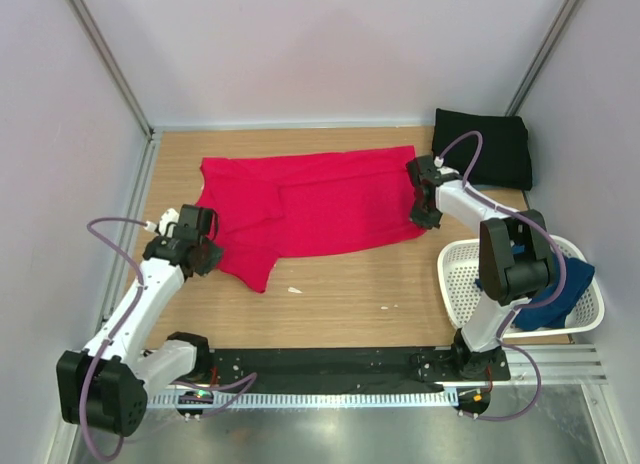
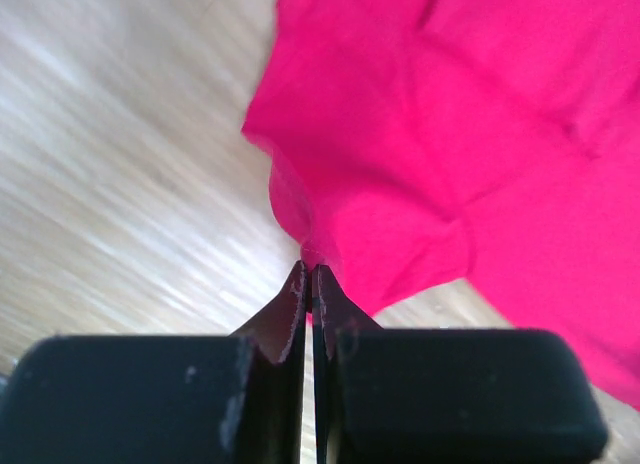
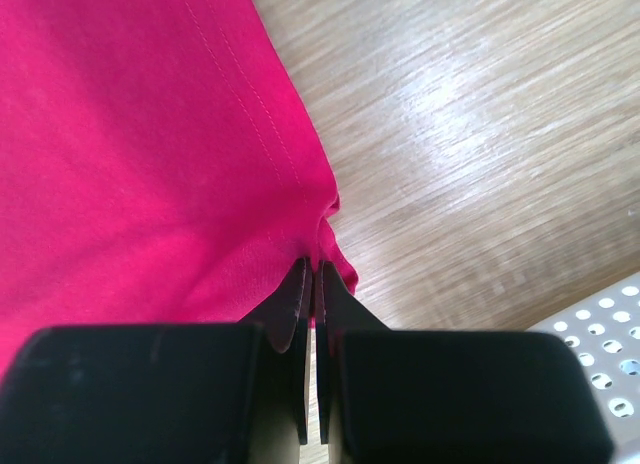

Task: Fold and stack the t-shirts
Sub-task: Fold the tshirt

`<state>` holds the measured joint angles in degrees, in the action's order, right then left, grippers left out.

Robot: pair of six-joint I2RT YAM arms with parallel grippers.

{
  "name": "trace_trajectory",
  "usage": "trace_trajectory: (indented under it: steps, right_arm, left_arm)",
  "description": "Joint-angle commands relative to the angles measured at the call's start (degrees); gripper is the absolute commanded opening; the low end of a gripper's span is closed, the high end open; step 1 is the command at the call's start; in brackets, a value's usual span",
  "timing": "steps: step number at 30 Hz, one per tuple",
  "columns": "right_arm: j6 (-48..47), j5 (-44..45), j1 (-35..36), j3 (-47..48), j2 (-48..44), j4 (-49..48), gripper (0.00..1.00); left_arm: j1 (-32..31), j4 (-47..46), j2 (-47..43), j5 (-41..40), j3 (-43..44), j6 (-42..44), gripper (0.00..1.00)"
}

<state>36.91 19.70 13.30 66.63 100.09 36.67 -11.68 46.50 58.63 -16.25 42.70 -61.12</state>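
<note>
The bright red t-shirt (image 1: 310, 204) lies spread across the middle of the table, partly folded over itself. My left gripper (image 1: 205, 246) is shut on the shirt's near-left edge (image 2: 330, 184). My right gripper (image 1: 424, 216) is shut on the shirt's near-right hem corner (image 3: 150, 164). A folded black t-shirt (image 1: 487, 149) lies at the far right corner. The dark navy blue t-shirt (image 1: 558, 292) hangs in and over the basket.
A white perforated plastic basket (image 1: 462, 279) stands at the near right, beside the right arm's base; its corner shows in the right wrist view (image 3: 605, 319). Grey walls close in the table on three sides. A small white scrap (image 1: 294, 290) lies on the wood.
</note>
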Motion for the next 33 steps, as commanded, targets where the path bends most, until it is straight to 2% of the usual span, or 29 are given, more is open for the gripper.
trace_trajectory:
  steps: [1,8,14,24,33]
  right_arm:
    - [-0.3,2.3,-0.5,3.5,-2.6,0.2,0.01]
    - [-1.1,1.7,-1.9,7.5,-1.7,-0.7,0.01]
    - [-2.7,-0.5,-3.1,13.1,2.6,-1.9,0.01]
    - [-2.1,-1.2,-3.5,19.8,8.4,-3.4,0.01]
    - [-2.5,-1.9,-5.7,24.2,12.2,-2.7,0.01]
  left_arm:
    - [-0.3,0.6,0.5,-4.5,5.3,3.9,0.00]
    - [-0.3,-4.4,5.8,-7.7,11.7,6.6,0.00]
    - [-0.1,-10.1,12.3,-9.5,18.4,9.2,0.00]
    - [0.6,-17.0,24.0,-8.7,32.4,20.5,0.00]
    - [1.9,-19.9,34.5,-7.1,41.6,25.3,0.00]
